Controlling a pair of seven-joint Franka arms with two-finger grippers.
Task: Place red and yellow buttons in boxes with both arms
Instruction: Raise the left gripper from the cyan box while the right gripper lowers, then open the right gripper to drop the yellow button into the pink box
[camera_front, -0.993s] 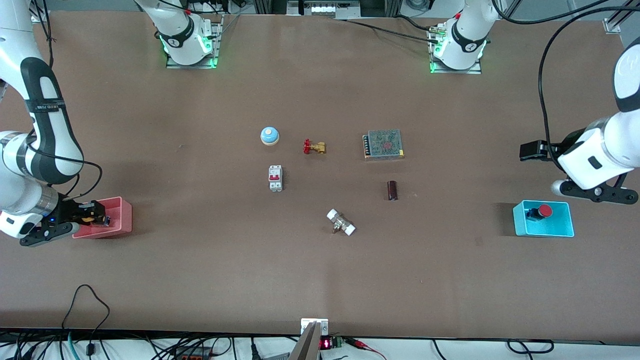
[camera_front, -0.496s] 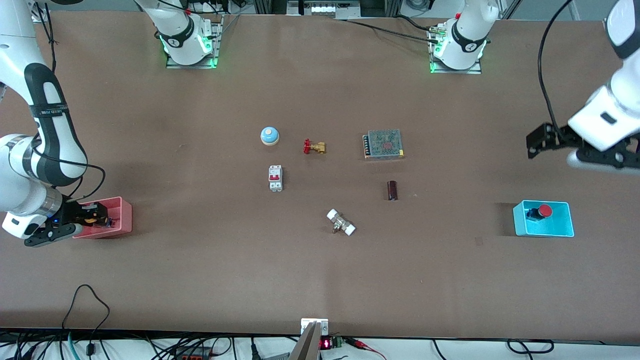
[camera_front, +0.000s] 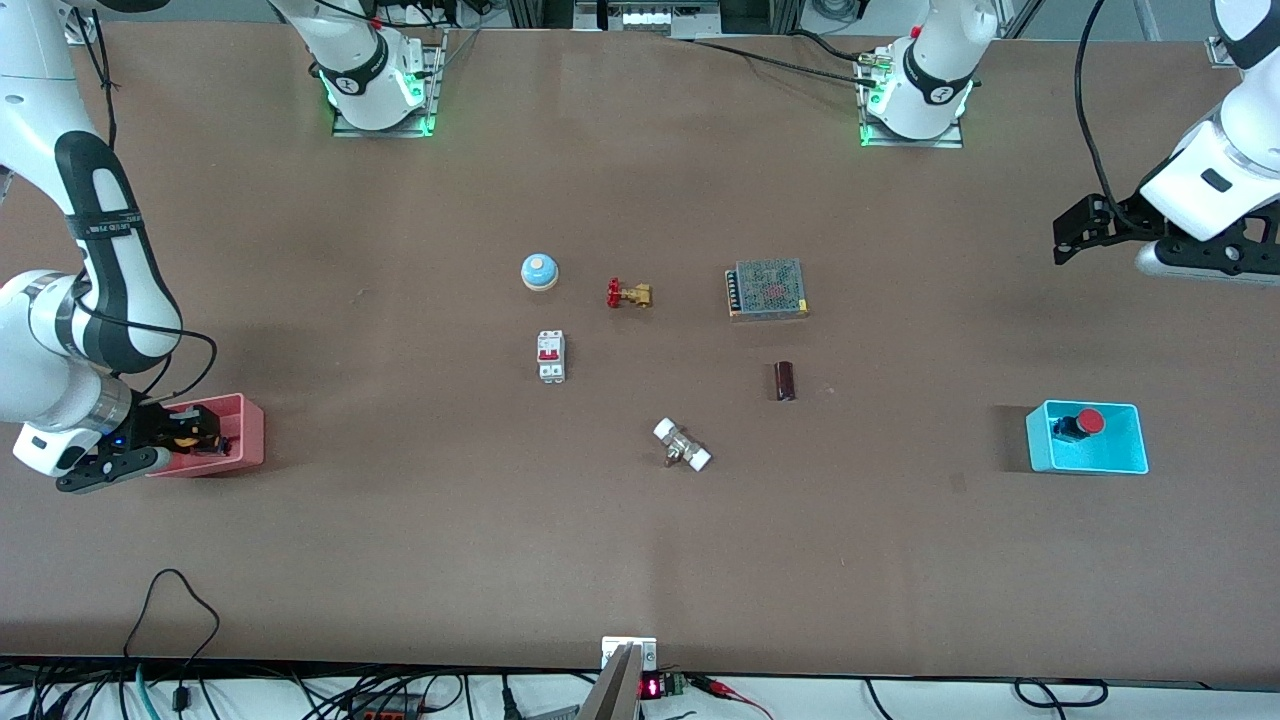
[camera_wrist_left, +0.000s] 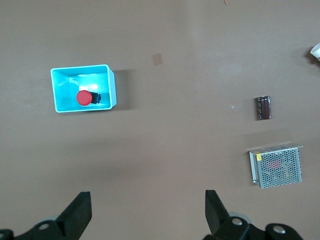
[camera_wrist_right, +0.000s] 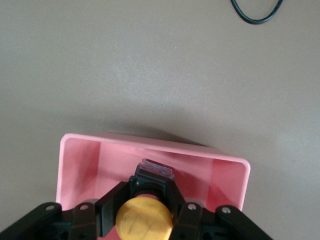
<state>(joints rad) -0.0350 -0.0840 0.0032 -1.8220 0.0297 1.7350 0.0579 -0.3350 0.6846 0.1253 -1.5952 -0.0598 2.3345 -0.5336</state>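
The yellow button (camera_front: 182, 437) is held by its dark base in my right gripper (camera_front: 192, 438), low inside the pink-red box (camera_front: 245, 436). In the right wrist view the orange-yellow cap (camera_wrist_right: 144, 218) sits between my fingers (camera_wrist_right: 112, 210) over the pink box's floor (camera_wrist_right: 225, 177). The red button (camera_front: 1089, 421) lies in the cyan box (camera_front: 1036, 442). It also shows in the left wrist view (camera_wrist_left: 84, 97) inside the cyan box (camera_wrist_left: 113, 90). My left gripper (camera_front: 1070, 236) is open and empty, up over bare table away from the cyan box; its fingers stand wide apart (camera_wrist_left: 147, 212).
Mid-table stand a blue dome bell (camera_front: 539, 271), a brass valve with a red handle (camera_front: 629, 294), a metal mesh power supply (camera_front: 768, 288), a white circuit breaker (camera_front: 551, 356), a dark cylinder (camera_front: 785, 381) and a white-ended fitting (camera_front: 682, 445).
My left gripper has risen and drawn away from the cyan box, leaving the red button in it. My right gripper has shifted only slightly, still holding the yellow button in the pink box.
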